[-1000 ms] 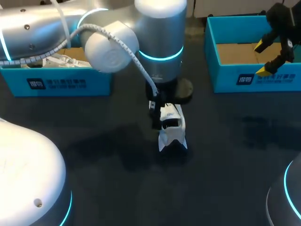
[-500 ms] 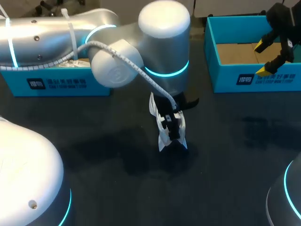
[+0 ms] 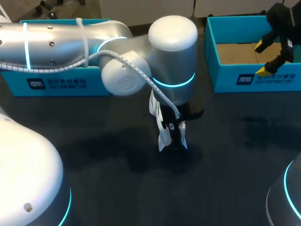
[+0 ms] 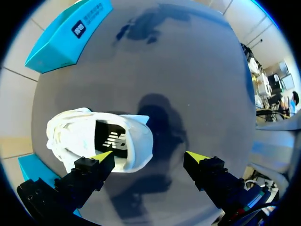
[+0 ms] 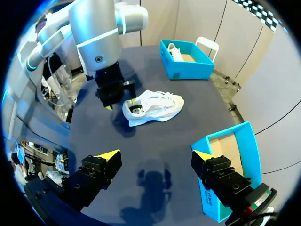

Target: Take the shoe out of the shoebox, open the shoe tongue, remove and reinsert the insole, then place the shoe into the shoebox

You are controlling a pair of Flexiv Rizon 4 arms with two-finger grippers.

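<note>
With the white mesh sneaker (image 4: 75, 136) on the dark worktop (image 4: 197, 94) beneath my left gripper (image 4: 148, 155), which is spread wide and empty, I judge tongue-opening is in hand; next, pinch the tongue.

Light: it comes from above; the black tabletop (image 3: 235, 150) looks dim in the head view and brighter in the wrist views.
Glare: the left arm (image 3: 173, 33) shines white on top.
Glow: a blue-green ring (image 3: 176, 84) on that arm is lit.
Shadows: soft dark patches lie on the tabletop beside the shoe (image 3: 163, 137) and under the right pincer (image 5: 155, 154).
</note>
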